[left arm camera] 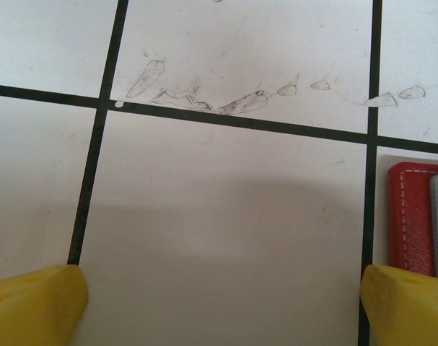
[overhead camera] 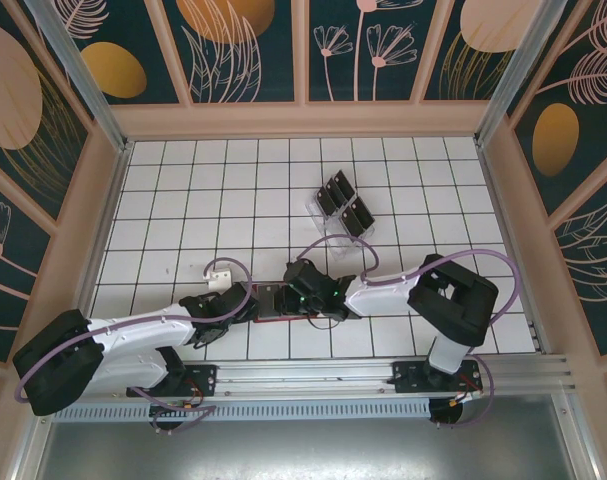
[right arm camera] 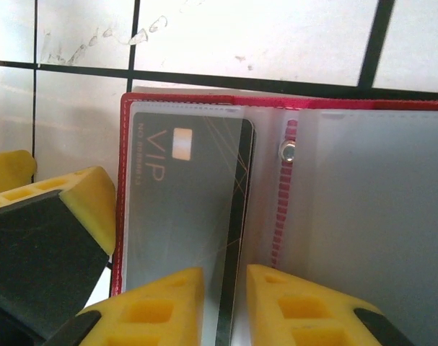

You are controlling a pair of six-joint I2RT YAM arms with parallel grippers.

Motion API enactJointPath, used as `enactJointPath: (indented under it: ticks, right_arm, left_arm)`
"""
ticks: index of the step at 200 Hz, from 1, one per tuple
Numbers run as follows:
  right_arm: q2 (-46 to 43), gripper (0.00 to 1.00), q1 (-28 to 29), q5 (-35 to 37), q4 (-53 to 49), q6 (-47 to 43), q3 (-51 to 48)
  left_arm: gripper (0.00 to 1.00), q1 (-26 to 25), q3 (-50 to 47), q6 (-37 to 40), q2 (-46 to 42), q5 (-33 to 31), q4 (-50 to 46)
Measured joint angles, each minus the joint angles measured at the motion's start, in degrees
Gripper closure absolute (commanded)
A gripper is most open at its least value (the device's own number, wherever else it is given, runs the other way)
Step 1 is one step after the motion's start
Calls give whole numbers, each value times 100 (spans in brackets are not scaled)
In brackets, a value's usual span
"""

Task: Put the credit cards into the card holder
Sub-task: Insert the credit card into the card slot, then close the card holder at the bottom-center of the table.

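The card holder [right arm camera: 291, 101] lies open on the table: a red wallet with greyish clear pockets. A black credit card [right arm camera: 186, 216] marked VIP sits mostly inside its left pocket, and its right edge still shows outside the pocket. My right gripper [right arm camera: 225, 288] hovers over that edge with its yellow fingertips [right arm camera: 164, 303] a narrow gap apart, pinching nothing. My left gripper [left arm camera: 222, 306] stands wide open over bare tile, its right finger next to the wallet's red edge [left arm camera: 410, 216]. From above, only the right gripper is over the wallet [overhead camera: 279, 319].
A clear plastic rack [overhead camera: 318, 212] holding several more black cards [overhead camera: 341, 207] stands farther back, right of centre. The white gridded table [overhead camera: 183, 200] is walled on three sides. A yellow finger [right arm camera: 85, 202] of the left gripper sits by the wallet's left edge.
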Motion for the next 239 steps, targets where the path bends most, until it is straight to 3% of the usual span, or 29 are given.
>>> enactJointPath:
  ticks: [51, 73, 105, 166, 239]
  right_arm:
    - [-151, 64, 11, 4, 24, 0, -9]
    - [-837, 59, 11, 170, -72, 9, -195]
    - [-2124, 41, 9, 719, -330, 98, -675]
    - [-3189, 38, -278, 1419, -1161, 240, -1829]
    - [-2846, 38, -422, 1438, -918, 114, -1945]
  left_arm:
    - [1, 0, 33, 0, -125, 39, -74]
    - [1, 2, 66, 0, -426, 79, -177]
    - [2, 2, 341, 26, -887, 76, -186]
    - [1, 13, 601, 498, -769, 330, 551]
    - [2, 514, 483, 807, -527, 1268, 1517]
